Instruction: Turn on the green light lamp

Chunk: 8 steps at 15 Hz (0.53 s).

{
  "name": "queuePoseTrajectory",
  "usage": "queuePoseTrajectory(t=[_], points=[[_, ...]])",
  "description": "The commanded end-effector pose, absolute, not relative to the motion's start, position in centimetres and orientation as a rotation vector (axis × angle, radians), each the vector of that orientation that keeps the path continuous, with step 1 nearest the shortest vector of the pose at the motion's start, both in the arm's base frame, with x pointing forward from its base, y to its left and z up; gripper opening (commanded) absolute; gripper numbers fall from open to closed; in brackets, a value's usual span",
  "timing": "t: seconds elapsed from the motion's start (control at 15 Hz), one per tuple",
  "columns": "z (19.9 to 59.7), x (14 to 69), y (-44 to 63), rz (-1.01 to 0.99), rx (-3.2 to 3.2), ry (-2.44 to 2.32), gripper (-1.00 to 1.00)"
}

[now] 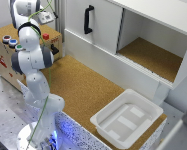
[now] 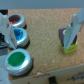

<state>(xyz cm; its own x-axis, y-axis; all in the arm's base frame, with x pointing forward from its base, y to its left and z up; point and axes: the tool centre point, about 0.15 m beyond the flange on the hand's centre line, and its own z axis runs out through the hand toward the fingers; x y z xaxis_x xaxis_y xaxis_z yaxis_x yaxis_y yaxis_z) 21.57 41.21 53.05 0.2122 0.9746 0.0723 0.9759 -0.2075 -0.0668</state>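
While the tool (image 2: 42, 30) hangs spread open, the round green light lamp (image 2: 18, 60) rests on grainy cork; pale-rimmed.

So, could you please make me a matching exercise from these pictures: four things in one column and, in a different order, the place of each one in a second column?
Things
1. green light lamp
2. red cube
3. white tray
4. black handle

Places
A. on the white cabinet door
B. on the wooden box, next to the blue disc
C. on the cork bench, towards the exterior view's right
D. on the wooden box, at its edge nearest the cabinet door

Pairs: 1-B, 2-D, 3-C, 4-A
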Motion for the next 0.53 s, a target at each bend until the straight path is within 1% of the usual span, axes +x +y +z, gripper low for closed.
queuePoseTrajectory(t=[0.0, 0.07, 0.27, 0.33, 0.47], points=[[54.1, 14.9, 40.9, 0.109, -2.536, -1.745, 1.00], [54.3, 13.8, 41.5, 0.136, -2.570, -1.719, 1.00], [54.3, 11.9, 43.7, 0.109, -2.584, -1.650, 1.00], [54.1, 11.9, 44.1, 0.091, -2.611, -1.608, -1.00], [54.0, 12.5, 44.4, 0.081, -2.648, -1.587, -1.00]])
